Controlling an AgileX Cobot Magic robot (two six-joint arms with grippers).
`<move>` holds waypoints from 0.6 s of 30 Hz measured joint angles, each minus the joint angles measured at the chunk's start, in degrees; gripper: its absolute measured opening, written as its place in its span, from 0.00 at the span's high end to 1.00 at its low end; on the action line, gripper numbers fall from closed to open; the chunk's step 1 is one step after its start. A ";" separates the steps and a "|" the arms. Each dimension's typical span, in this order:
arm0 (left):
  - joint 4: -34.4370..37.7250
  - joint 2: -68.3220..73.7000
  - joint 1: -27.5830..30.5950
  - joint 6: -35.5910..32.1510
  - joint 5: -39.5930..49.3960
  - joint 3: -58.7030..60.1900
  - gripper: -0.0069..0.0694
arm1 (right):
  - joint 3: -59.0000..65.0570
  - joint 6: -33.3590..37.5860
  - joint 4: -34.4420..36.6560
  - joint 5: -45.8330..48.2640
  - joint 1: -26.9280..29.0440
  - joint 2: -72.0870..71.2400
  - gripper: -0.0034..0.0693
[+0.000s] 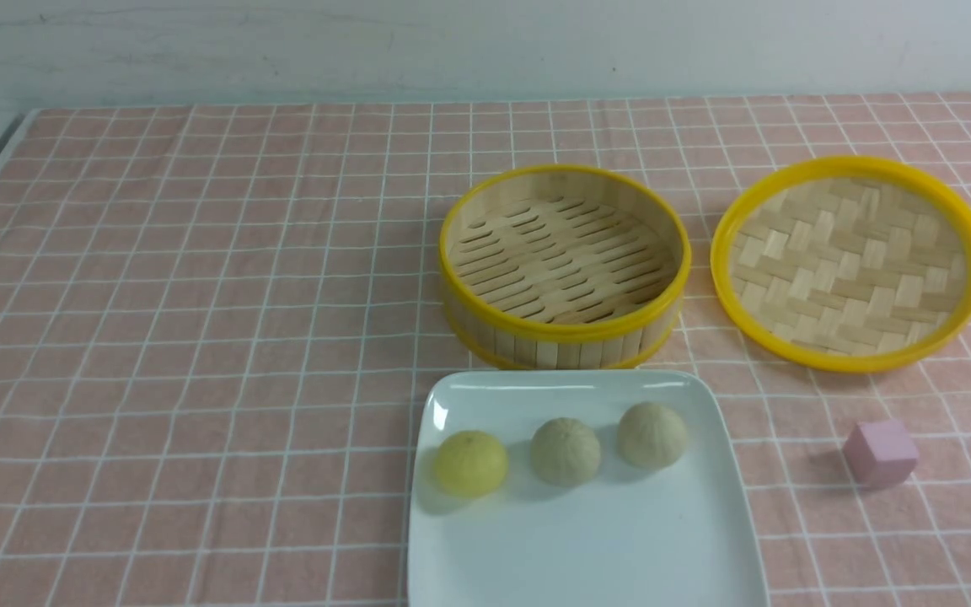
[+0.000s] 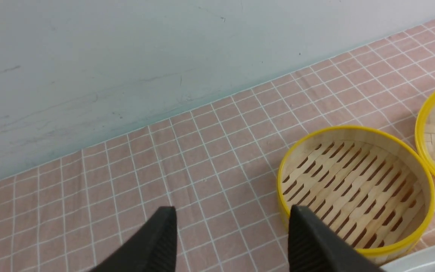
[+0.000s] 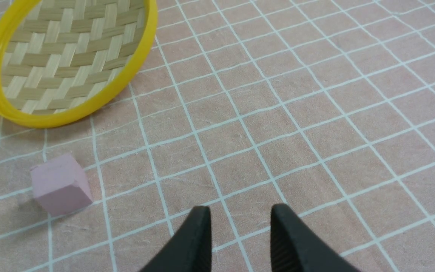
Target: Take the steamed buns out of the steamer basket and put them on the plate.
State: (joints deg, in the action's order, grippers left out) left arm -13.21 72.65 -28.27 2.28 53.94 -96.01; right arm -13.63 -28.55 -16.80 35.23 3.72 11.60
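Note:
Three steamed buns lie in a row on the white square plate (image 1: pixel 587 548): a pale yellow one (image 1: pixel 470 463), a beige one (image 1: pixel 565 452) and another beige one (image 1: pixel 652 435). Behind the plate stands the steamer basket (image 1: pixel 564 335), with nothing on its slatted floor; it also shows in the left wrist view as the basket (image 2: pixel 357 192). Neither arm appears in the front view. My left gripper (image 2: pixel 232 213) hangs open over the cloth beside the basket, nothing between its fingers. My right gripper (image 3: pixel 240 211) is open and empty above bare cloth.
A shallow yellow-rimmed woven bamboo disc (image 1: pixel 852 263) lies right of the basket, also seen as the disc (image 3: pixel 70 60). A small pink cube (image 1: pixel 880 453) sits right of the plate, the same cube (image 3: pixel 59 184) in the right wrist view. A pink checked cloth (image 1: pixel 199 337) covers the table; a wall stands behind.

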 joint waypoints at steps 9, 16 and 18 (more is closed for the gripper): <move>-0.77 0.57 0.00 0.81 6.00 1.46 0.37 | 0.00 0.00 0.00 0.00 0.00 0.00 0.62; -1.85 -1.57 5.82 9.29 -3.72 18.77 0.37 | 0.00 0.00 0.00 0.00 0.00 0.00 0.62; 0.50 -4.60 10.01 9.73 -9.55 27.93 0.37 | 0.00 0.00 0.00 0.00 0.00 0.00 0.62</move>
State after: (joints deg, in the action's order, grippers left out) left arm -12.71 68.05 -18.26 12.02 44.39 -68.07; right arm -13.63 -28.55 -16.80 35.23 3.72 11.60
